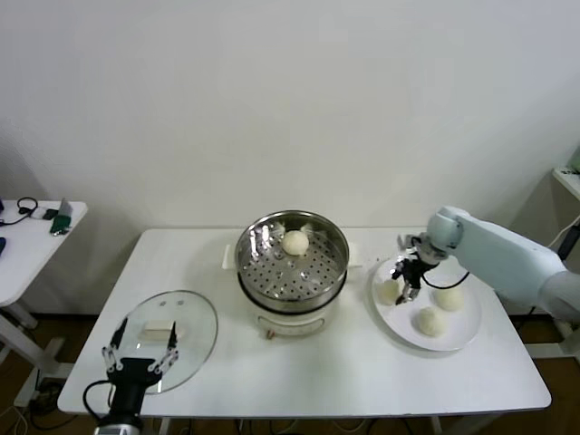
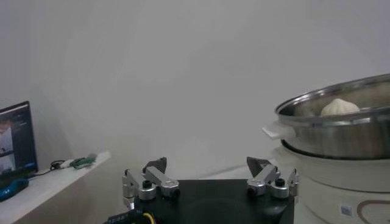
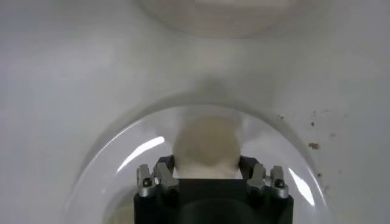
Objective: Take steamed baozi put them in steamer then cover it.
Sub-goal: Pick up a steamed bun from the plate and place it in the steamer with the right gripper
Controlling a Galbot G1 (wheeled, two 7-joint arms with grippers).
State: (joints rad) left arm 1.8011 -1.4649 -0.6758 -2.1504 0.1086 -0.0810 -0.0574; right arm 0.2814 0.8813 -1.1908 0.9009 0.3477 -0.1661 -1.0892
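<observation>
White table [image 1: 344,362] — carrying steamer [image 1: 292,263], glass cover [image 1: 172,337], white plate [image 1: 462,337].

Steamer [image 1: 292,263] between cover [image 1: 172,337] and plate [image 1: 458,335]

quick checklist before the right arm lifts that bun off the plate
1. Right gripper shut on the cream-white round bun: ok.
2. That bun sits between the fingers, one each side: ok.
3. Shiny steel steamer basket uncovered, holding one bun with bare floor beside it: ok.
4. Clear glass lid flat on the white table, off the steamer: ok.
5. Left gripper open by the lid, far from the flat white plate: ok.
6. Grip firmness: cannot tell.
</observation>
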